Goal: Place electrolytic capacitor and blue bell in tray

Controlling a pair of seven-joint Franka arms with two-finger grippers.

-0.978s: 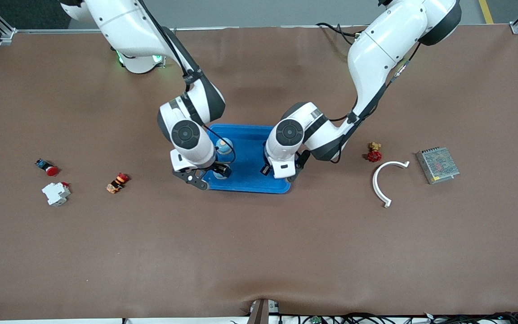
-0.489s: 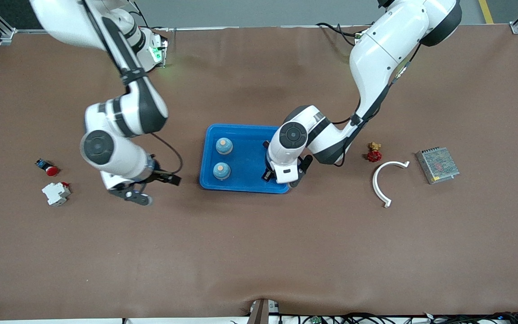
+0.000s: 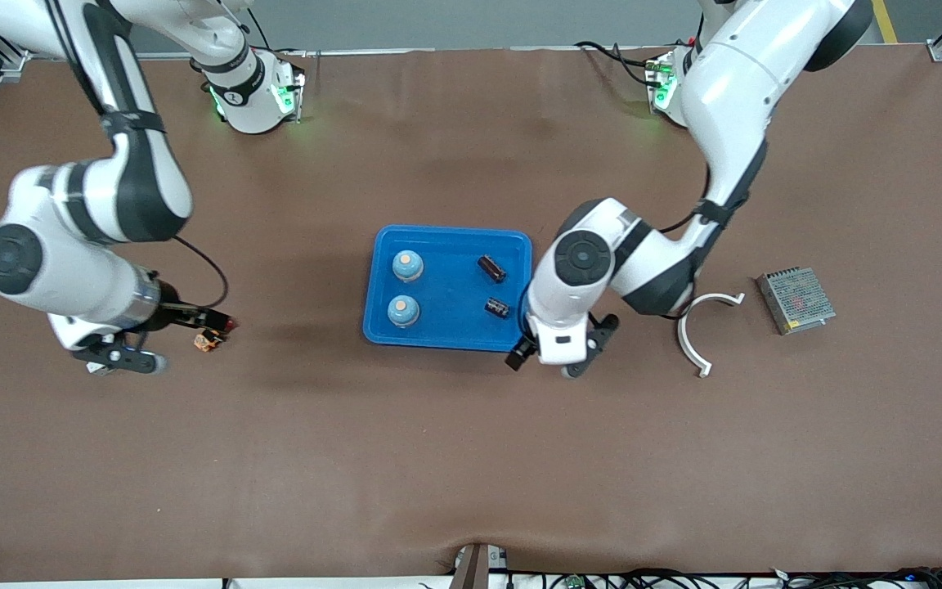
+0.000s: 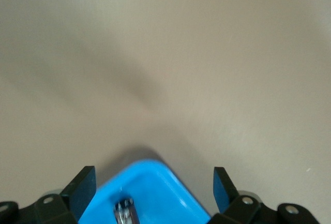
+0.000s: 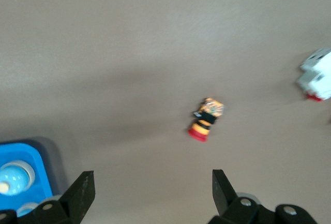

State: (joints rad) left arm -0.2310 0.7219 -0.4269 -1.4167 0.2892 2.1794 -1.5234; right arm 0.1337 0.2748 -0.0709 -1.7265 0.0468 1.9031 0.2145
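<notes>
Resting inside the tray [image 3: 446, 335]: two bells [image 3: 407, 265] and two capacitors [image 3: 491, 268]; both open, empty grippers, left [image 3: 551, 360] and right [image 3: 123, 360], hover over bare table

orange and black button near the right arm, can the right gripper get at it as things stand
Probably yes: the right gripper is open above the table close beside the orange and black button, which lies alone on the bare table with nothing covering it.

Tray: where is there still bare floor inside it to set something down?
The tray has a bare strip down its middle, between the two blue bells and the two capacitors. The ends are crowded. The left gripper is open by the corner nearest the capacitors; the right gripper is open above the table.
</notes>
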